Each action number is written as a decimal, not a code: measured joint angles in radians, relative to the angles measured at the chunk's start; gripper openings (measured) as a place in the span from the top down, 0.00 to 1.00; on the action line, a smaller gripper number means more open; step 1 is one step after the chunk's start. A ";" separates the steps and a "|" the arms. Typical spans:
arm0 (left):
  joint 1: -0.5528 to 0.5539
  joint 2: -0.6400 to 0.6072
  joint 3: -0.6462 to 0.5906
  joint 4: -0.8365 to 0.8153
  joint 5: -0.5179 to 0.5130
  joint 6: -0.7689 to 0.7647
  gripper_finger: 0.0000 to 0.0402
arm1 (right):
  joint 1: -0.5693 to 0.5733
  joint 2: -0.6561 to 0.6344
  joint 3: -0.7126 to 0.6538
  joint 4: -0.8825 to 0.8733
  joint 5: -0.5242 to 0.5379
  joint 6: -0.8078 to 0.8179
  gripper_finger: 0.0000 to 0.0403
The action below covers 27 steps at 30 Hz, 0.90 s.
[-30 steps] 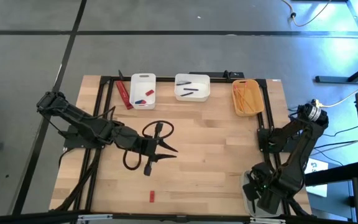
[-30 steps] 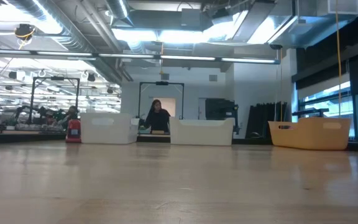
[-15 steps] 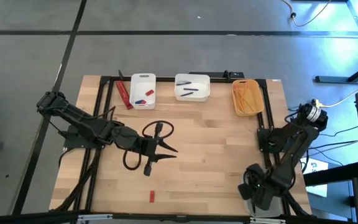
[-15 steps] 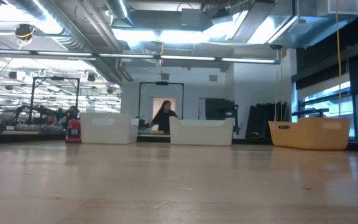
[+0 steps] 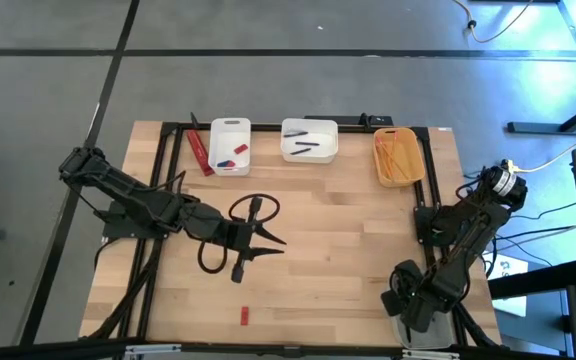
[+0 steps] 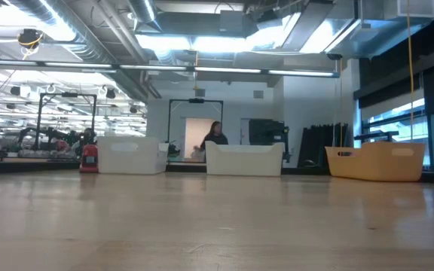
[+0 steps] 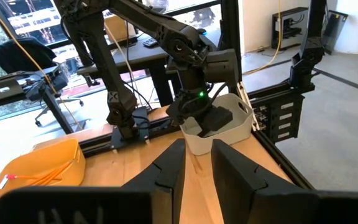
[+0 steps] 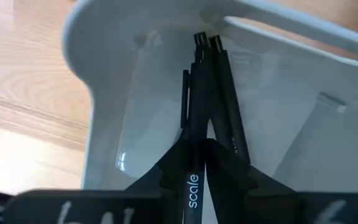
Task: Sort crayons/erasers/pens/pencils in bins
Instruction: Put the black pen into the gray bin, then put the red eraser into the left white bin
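A light wooden table (image 5: 338,240) carried three bins along its far edge, well beyond the left gripper (image 5: 268,247): a narrow white bin (image 5: 230,146), a wider white bin (image 5: 309,140) and a yellow-orange bin (image 5: 399,156). A small red piece (image 5: 243,317) lay near the gripper.

Two matte-black jointed arms (image 5: 138,205), black cable loops, pointed pincer fingers (image 7: 166,171)

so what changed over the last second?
The right gripper, down in the translucent grey bin at the table's near right corner, shifted a little toward the table's middle, with its arm. Black pens lie between its fingers. In the room behind, a person walked right, as the low view shows it. The left gripper, the other bins, the pencils and the red piece stayed put.
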 joint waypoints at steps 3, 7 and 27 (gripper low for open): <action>0.000 0.000 0.000 0.000 0.000 0.000 0.82 | -0.002 0.000 0.000 0.009 0.000 -0.003 0.85; 0.000 0.000 0.000 0.000 0.000 0.000 0.82 | -0.001 0.000 0.000 0.013 0.000 -0.004 0.85; -0.003 -0.008 0.000 -0.037 -0.034 -0.082 0.82 | -0.002 -0.003 0.045 0.015 0.008 -0.033 0.79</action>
